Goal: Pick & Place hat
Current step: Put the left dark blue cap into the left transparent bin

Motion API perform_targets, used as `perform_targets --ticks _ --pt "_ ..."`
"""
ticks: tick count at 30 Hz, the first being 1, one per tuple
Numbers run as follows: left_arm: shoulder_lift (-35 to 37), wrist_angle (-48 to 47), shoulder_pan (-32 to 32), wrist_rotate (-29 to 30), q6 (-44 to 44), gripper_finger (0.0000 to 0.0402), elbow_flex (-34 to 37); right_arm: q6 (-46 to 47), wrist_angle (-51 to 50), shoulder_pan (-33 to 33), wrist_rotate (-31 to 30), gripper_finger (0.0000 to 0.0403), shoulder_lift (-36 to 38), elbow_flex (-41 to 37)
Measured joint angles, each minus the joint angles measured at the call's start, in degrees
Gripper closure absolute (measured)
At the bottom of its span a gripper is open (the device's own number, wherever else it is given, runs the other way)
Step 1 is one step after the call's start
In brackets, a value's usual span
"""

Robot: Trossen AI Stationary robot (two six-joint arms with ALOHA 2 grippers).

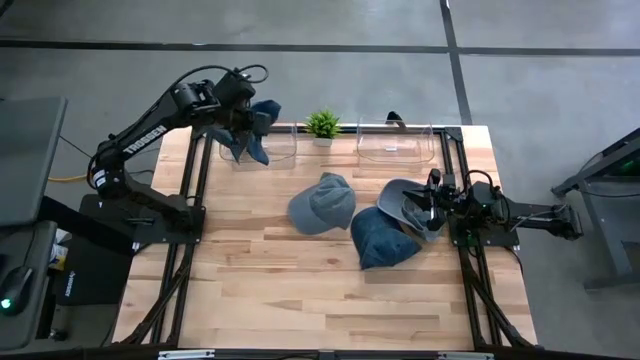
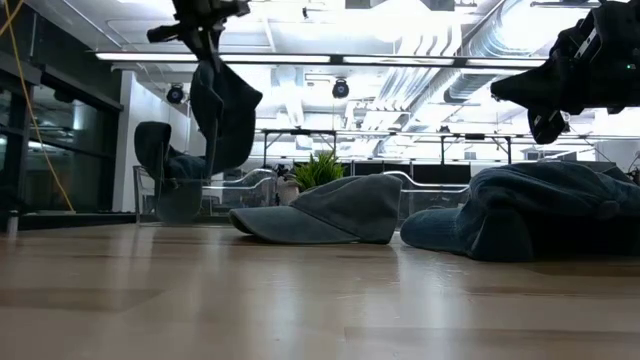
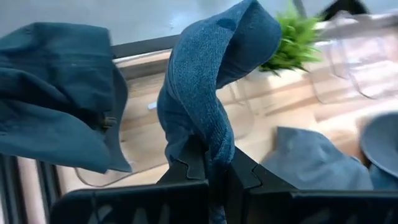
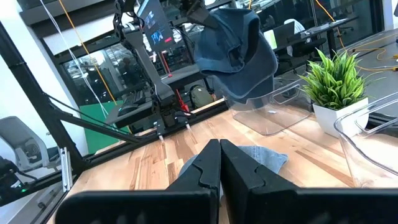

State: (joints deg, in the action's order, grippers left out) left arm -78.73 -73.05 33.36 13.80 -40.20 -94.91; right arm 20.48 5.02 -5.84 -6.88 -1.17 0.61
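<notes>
Fingers of the left gripper [image 3: 214,171] are clamped on a dark blue denim hat [image 3: 211,81], whose cloth rises in a fold between the 2 pads and droops over. In the high view this gripper [image 1: 240,118] sits at the far left of the counter [image 1: 300,290], with the held hat [image 1: 248,140] hanging at the rim of the left clear bin [image 1: 270,150]. From the low view the hat [image 2: 222,110] dangles well above the wood, clear of it, with another dark hat [image 2: 165,150] sitting in the bin just behind.

Right gripper [image 4: 219,163] has its fingers pressed together with nothing between them; seen from above it [image 1: 432,205] hovers at the right side of the counter, over a grey cap [image 1: 410,205] lying upturned there.

On the middle of the counter lie a grey-blue cap [image 1: 322,203] and, just beside it toward the right arm, a crumpled denim hat [image 1: 382,240] that touches the upturned grey cap. A small green plant [image 1: 322,124] stands at the far edge between the left bin and a second clear bin [image 1: 395,143].
</notes>
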Motion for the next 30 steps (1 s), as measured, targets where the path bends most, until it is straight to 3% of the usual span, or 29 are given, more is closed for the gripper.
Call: perform_targets --ticks 14,30 --pt "-5.16 3.04 6.66 -5.93 2.49 0.0401 0.04 0.00 -0.01 -0.01 0.01 0.0402 0.00 0.00" --pt "-7.33 0.64 13.26 -8.16 3.53 0.0401 0.07 -0.01 -0.02 0.00 0.00 0.0402 0.00 0.00"
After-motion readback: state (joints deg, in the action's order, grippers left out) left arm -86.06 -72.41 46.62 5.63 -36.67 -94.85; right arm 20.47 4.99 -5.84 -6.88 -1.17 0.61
